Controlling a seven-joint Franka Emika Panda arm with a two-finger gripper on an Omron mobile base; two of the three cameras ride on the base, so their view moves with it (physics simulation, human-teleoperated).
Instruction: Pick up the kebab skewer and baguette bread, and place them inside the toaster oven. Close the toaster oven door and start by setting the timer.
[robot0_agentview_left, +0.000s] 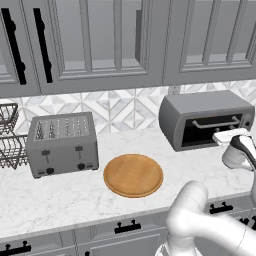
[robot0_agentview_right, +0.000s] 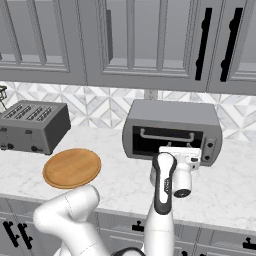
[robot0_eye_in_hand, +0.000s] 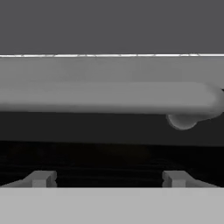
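Jaws stood wide apart in the hand view, the two finger tips low at the frame's bottom left and right with nothing between them; the gripper (robot0_eye_in_hand: 107, 178) faced the oven door's handle (robot0_eye_in_hand: 109, 97), a pale bar running across the middle of that frame, with dark glass below it. In the right base view the gripper (robot0_agentview_right: 181, 151) sat at centre right, right up against the front of the oven (robot0_agentview_right: 172, 131), just under the handle (robot0_agentview_right: 166, 136). In the left base view the oven (robot0_agentview_left: 205, 119) lay at the right edge, its door (robot0_agentview_left: 212, 131) shut, with the hand just in front of its lower right corner. A round wooden board (robot0_agentview_left: 133, 175) lay bare on the marble counter (robot0_agentview_left: 60, 192) at centre, and a slotted toaster (robot0_agentview_left: 62, 143) stood at left, beside a wire rack (robot0_agentview_left: 9, 135) at the far left edge.
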